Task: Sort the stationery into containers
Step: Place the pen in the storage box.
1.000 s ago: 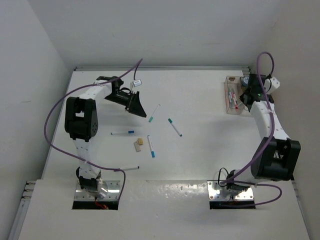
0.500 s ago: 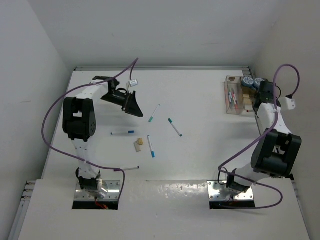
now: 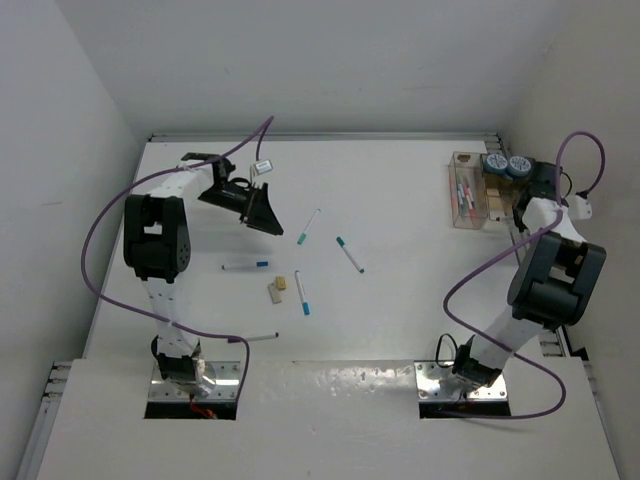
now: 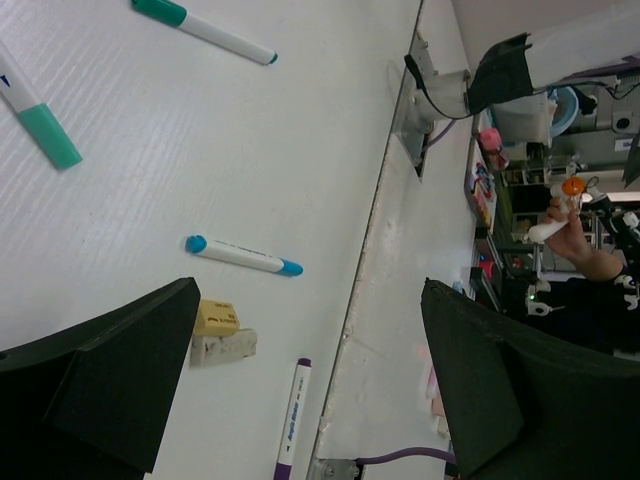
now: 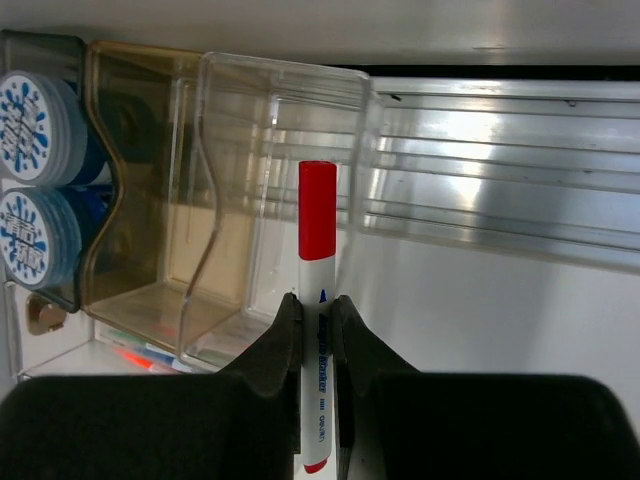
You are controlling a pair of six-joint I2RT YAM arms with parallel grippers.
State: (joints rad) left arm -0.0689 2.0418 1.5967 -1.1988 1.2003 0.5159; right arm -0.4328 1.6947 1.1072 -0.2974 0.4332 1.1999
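The right tool (image 5: 317, 305) has come down to the clear container (image 5: 235, 190), still pinching a red-capped pen (image 5: 318, 225), so that pen seems undelivered. The left tool (image 4: 305, 350) gapes wide.

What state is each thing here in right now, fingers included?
Left fingers, open, empty, above the table.
Right fingers, shut on the red-capped pen.
Clear box, open-topped, holding pens.
Blue rolls, stowed beside the tan box.
Loose pens, lying unsorted on the table.
Blocks, side by side on the table.
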